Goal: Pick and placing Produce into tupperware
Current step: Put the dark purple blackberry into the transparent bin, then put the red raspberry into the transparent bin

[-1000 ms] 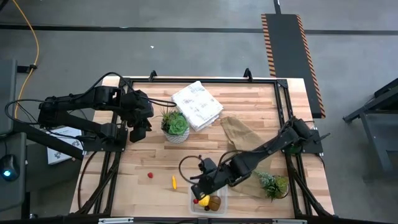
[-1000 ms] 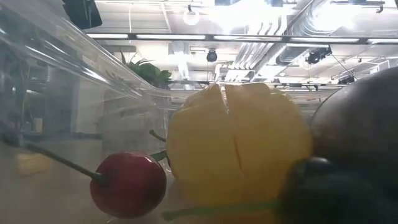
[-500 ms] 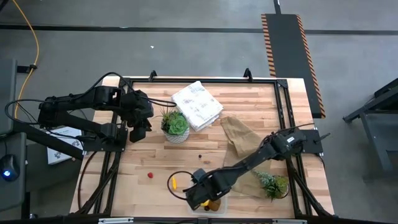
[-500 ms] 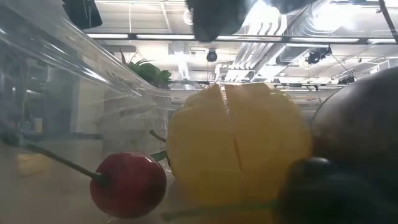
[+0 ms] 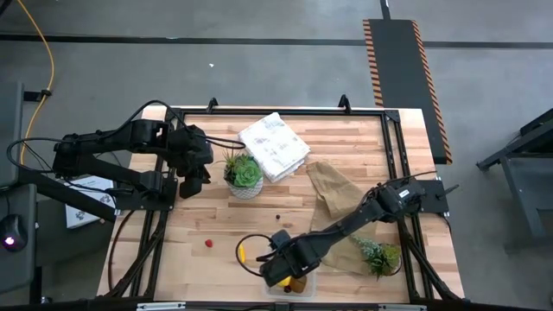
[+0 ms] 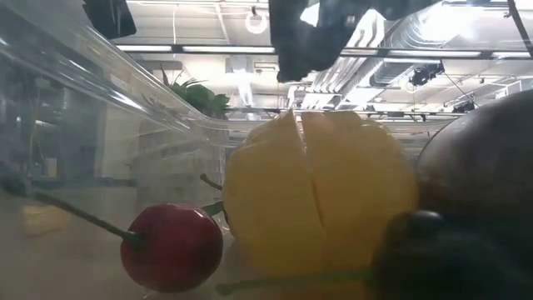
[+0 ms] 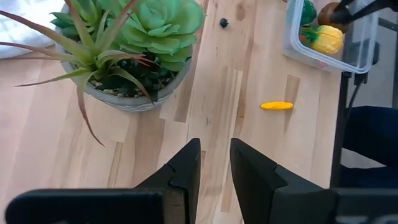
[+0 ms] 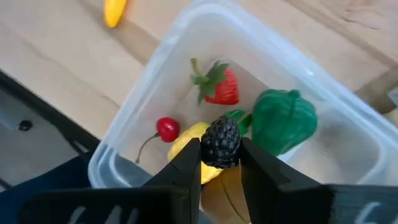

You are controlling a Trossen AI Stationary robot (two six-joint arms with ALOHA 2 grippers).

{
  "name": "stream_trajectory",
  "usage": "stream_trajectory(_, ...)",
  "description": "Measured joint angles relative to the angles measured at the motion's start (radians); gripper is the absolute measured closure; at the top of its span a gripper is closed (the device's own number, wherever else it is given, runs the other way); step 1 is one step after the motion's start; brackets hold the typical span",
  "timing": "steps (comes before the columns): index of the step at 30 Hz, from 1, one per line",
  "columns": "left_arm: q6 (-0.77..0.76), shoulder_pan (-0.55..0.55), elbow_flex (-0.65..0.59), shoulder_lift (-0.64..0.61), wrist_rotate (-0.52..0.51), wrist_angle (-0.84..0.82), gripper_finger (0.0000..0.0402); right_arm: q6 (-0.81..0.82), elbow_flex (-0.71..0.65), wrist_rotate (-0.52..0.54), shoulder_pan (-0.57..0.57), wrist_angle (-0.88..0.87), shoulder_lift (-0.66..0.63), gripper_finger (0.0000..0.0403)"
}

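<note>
The right gripper point(image 8: 219, 163) is grasping a dark berry point(image 8: 220, 142) and hanging over the tupperware point(image 8: 124, 140) at the counter's point(image 5: 346, 147) near edge. The left gripper point(image 7: 214, 163) is waiting beside the potted succulent point(image 7: 134, 50), fingers slightly parted and holding nothing.

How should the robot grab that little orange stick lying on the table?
Grip the orange stick across its thin middle, coming straight down from above. It lies flat on bare wood beside the tupperware, so its long sides look free for the fingers.

Two potted succulents point(image 5: 243, 174), one tupperware point(image 8: 348, 112), one cloth point(image 5: 274, 145).
</note>
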Motion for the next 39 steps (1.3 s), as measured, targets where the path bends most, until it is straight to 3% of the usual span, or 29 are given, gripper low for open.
stream_trajectory(16,0.022,0.0,0.0,0.0,0.051,0.001,0.0325,0.012,0.0,-0.019,-0.003,0.031,0.023,0.0332)
stream_trajectory(23,0.111,-0.001,0.0,0.0,0.21,0.037,0.0325,-0.017,0.0,-0.016,-0.01,0.039,0.023,0.0266)
stream_trajectory(27,0.146,0.0,0.0,0.0,0.21,0.005,0.0325,-0.03,0.0,0.038,-0.01,0.041,0.023,0.0239)
stream_trajectory(32,0.138,0.0,0.0,-0.006,0.208,0.011,0.0325,-0.03,0.031,0.124,-0.011,0.019,0.023,0.0242)
stream_trajectory(35,0.089,0.0,0.0,-0.037,0.206,0.082,0.0325,-0.029,0.072,0.22,-0.024,-0.018,0.02,0.0249)
stream_trajectory(39,0.033,0.0,0.0,-0.107,0.163,0.213,0.0325,-0.095,0.089,0.237,-0.069,-0.095,0.02,0.0254)
